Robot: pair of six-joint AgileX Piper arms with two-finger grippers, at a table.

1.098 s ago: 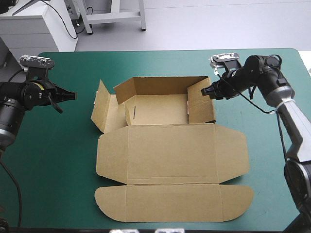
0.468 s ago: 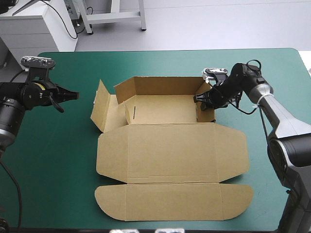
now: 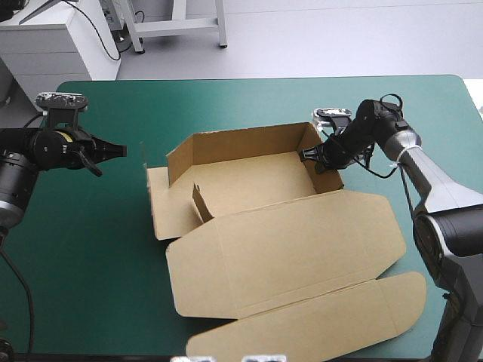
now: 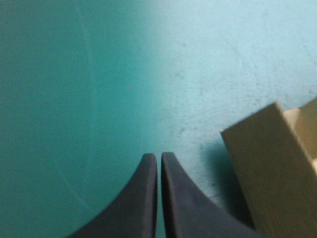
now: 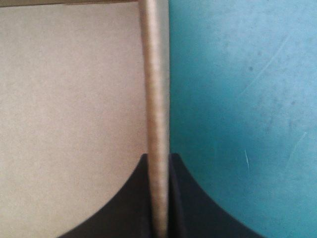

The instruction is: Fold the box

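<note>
Black and fin-shaped, the right end effector [image 3: 320, 156] is pinched all but shut on the upright right wall of the cut brown cardboard box [image 3: 279, 241]. In the right wrist view, the board's edge runs straight out between the fingers, with the box's pale inside on one side and bare teal-green cover on the other.

The left end effector [image 4: 159, 156] has its fingers pressed together with nothing between them. It hangs over bare cover near the tabletop's [image 3: 90, 249] left side, apart from the box, with a corner of brown board just ahead of it and to one side.

The box lies mid-tabletop, askew to the edges. Its back and right walls are raised and its left flap is splayed nearly flat. A short tab [image 3: 201, 204] stands inside the tray's left end. The wide lid panel lies flat toward the near edge, and its rounded flap reaches that edge.
</note>
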